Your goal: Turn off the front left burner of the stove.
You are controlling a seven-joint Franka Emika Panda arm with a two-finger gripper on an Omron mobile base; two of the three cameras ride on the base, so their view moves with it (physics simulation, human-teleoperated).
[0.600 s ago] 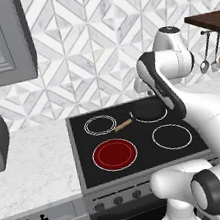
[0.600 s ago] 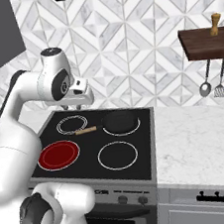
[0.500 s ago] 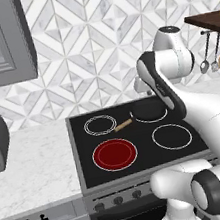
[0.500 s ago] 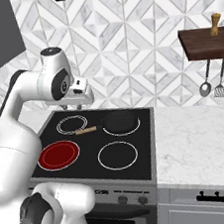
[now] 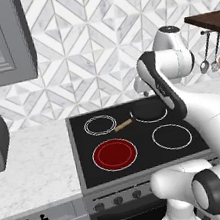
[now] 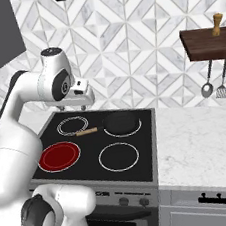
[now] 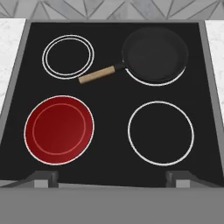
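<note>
1. Front left on the stove [image 5: 83, 152], the front left burner [image 7: 59, 130] glows red.
2. Knobs [image 5: 117, 200] sit along the front panel, well below my tool [image 6: 84, 99].
3. Tool fingers [image 7: 43, 177] stand apart, holding nothing.
4. I'd lower to the leftmost knob, square up, then twist.

Front left burner [image 7: 59, 130] glows red; frying pan [image 7: 155, 54] sits rear right.

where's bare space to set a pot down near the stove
The marble counter right of the stove is bare. On the glass, the front right ring is free. The back right holds a pan, its handle reaching toward the back left ring; the front left burner glows red.
</note>
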